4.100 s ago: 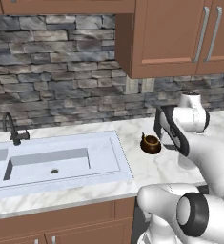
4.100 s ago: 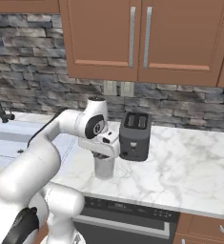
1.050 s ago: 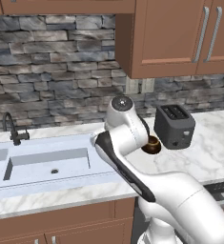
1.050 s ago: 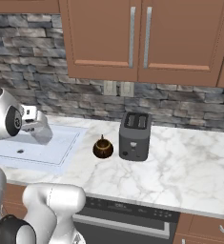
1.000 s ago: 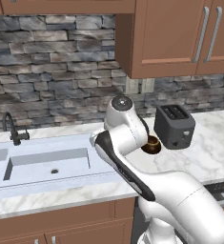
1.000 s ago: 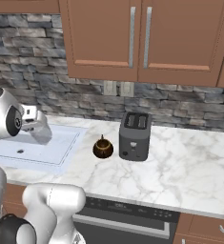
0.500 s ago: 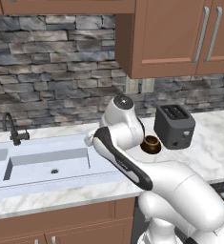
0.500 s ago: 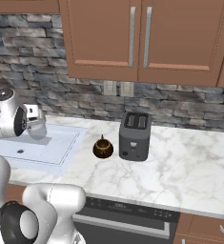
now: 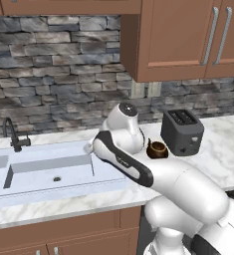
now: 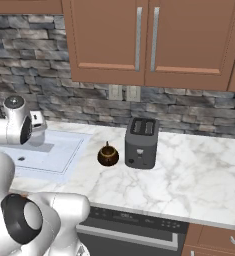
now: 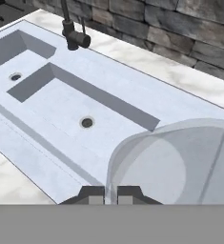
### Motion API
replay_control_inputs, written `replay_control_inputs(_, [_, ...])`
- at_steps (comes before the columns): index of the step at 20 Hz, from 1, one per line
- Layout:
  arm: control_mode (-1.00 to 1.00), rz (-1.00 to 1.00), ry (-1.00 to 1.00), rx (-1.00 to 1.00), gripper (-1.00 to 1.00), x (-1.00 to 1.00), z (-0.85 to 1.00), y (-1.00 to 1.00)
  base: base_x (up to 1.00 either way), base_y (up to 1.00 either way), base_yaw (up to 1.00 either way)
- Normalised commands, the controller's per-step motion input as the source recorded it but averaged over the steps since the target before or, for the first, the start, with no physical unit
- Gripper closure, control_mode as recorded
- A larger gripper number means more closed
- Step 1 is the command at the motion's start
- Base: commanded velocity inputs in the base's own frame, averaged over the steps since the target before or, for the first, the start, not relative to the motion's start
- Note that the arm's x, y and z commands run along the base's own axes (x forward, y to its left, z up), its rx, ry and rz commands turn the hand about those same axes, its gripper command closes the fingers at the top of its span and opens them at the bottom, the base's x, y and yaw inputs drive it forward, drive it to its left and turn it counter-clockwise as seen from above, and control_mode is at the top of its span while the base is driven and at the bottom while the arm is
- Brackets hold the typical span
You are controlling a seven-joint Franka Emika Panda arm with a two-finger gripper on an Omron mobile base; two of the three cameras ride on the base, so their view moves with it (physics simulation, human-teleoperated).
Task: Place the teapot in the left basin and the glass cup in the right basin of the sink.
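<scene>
My gripper (image 11: 111, 195) is shut on the wall of the glass cup (image 11: 180, 162), a pale translucent tumbler that looms large at the lower right of the hand view. In the right base view the glass cup (image 10: 37, 139) hangs under the hand at the right end of the sink (image 10: 64, 155). Beyond the cup lies the right basin (image 11: 75, 112) with its round drain. The left basin (image 11: 18, 59) lies farther off, by the dark faucet (image 11: 70, 31). The dark-brown teapot (image 9: 157, 149) stands upright on the marble counter, right of the sink, close to the toaster.
A black toaster (image 9: 182, 130) stands right of the teapot (image 10: 108, 156). The faucet (image 9: 11, 135) rises behind the sink (image 9: 103, 182). My own arm arches over the sink's right end. Wall cabinets hang above the stone backsplash. Open marble counter (image 10: 199, 175) stretches to the right.
The arm has carried the glass cup from the counter leftward to the sink's right end, and over the last second a little farther left. The teapot has stayed put.
</scene>
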Motion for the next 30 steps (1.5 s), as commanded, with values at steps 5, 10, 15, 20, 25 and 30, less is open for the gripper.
replay_control_inputs(5, [-1.0,0.04,0.0,0.0,1.0,0.2,-0.2,0.28,0.0,0.0,0.0])
replay_control_inputs(10, [-1.0,0.0,0.0,-0.05,1.0,0.22,-0.16,0.29,0.0,0.0,0.0])
replay_control_inputs(15, [-1.0,0.0,0.0,-0.1,1.0,0.21,-0.04,0.26,0.0,0.0,0.0])
replay_control_inputs(20, [-1.0,0.0,0.0,-0.06,1.0,0.19,-0.07,0.23,0.0,0.0,0.0])
replay_control_inputs(25, [-1.0,0.0,0.06,-0.01,1.0,0.2,-0.09,0.11,0.0,0.0,0.0])
replay_control_inputs(30, [-1.0,0.0,0.06,0.0,1.0,0.09,-0.14,0.09,0.0,0.0,0.0])
